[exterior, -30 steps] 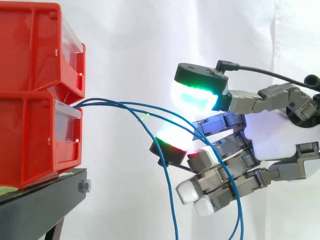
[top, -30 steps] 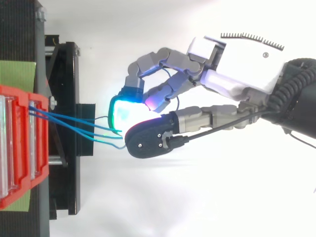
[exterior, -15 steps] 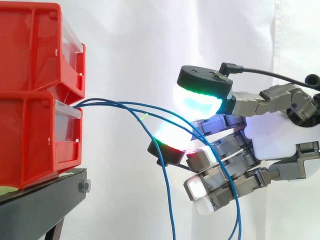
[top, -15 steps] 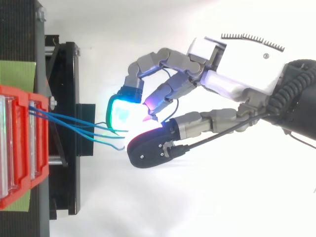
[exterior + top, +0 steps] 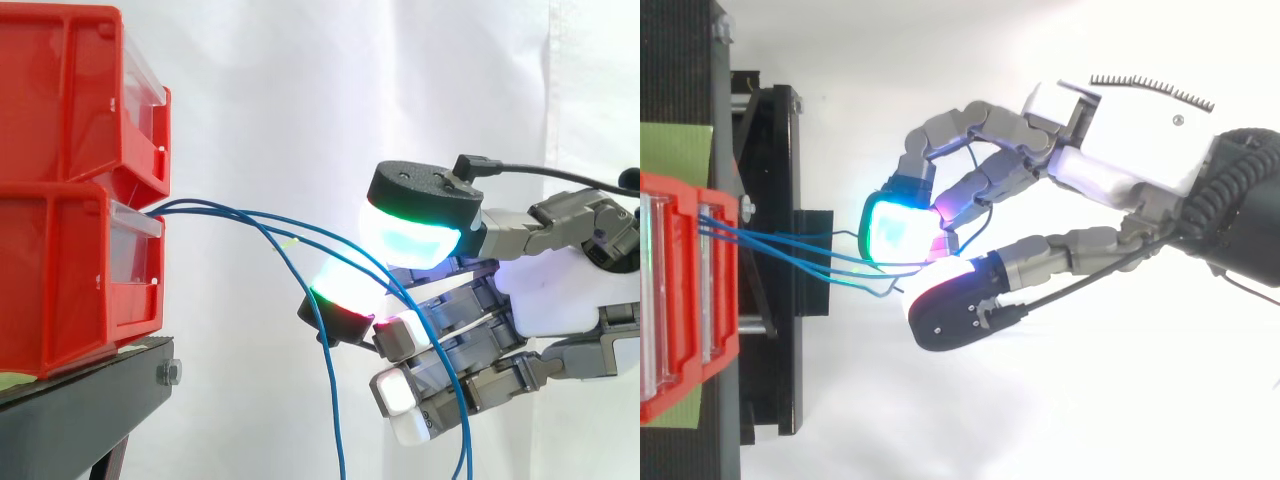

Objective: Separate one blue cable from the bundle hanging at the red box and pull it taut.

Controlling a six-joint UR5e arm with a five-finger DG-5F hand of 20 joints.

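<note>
A bundle of thin blue cables (image 5: 250,212) comes out of the lower red bin (image 5: 70,280) and arcs right, then hangs down. From above, the cables (image 5: 790,250) fan out from the bin (image 5: 680,300) toward the hand. My hand (image 5: 545,290) reaches in from the right, a little away from the bins, with its fingers curled. The thumb's green-cyan pad (image 5: 415,235) sits above a red-edged fingertip (image 5: 340,285), and blue cable runs between them. In the top view the hand (image 5: 1120,160) has its thumb against the cyan fingertip (image 5: 895,225), where the cables end.
Two red bins are stacked on a black stand (image 5: 80,410), with a green mat (image 5: 675,150) under them. A white curtain hangs behind. Open air lies between the stand's edge and the hand.
The thumb has come a little lower, and the hand has opened slightly. The hand has shifted slightly down.
</note>
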